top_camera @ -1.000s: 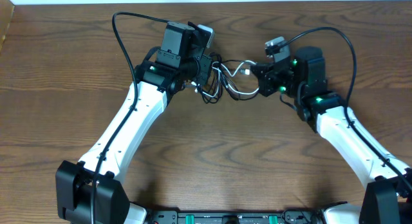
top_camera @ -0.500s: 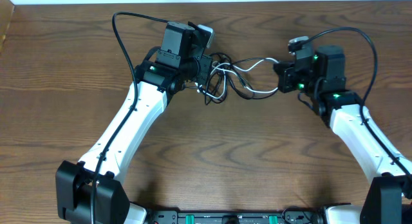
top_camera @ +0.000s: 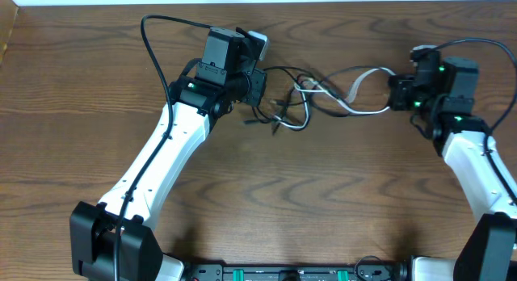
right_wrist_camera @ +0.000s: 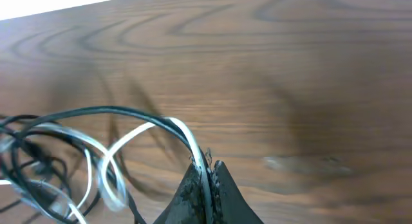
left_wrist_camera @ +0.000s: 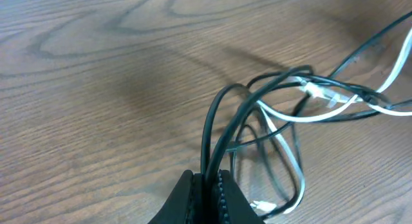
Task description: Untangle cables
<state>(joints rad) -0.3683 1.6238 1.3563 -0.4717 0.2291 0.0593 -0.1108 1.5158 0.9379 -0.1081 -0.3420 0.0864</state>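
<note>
Left pincer (left_wrist_camera: 207,185), upper middle of the overhead view: pressed together on two black cables (left_wrist_camera: 222,121). Right pincer (right_wrist_camera: 207,176), far upper right: pinching the white cable (right_wrist_camera: 129,137) with a black strand beside it.

The tangle is strung between them over the desk (top_camera: 266,192). The knot (left_wrist_camera: 320,90) sits nearer the left arm, and slack loops trail below it.

Risks, as I judge them:
- Pulling wider would likely cinch the knot instead of freeing it.
- Thin cord could slip out of either grip under tension.
- A trailing loop might snag and drag the whole bundle sideways.
</note>
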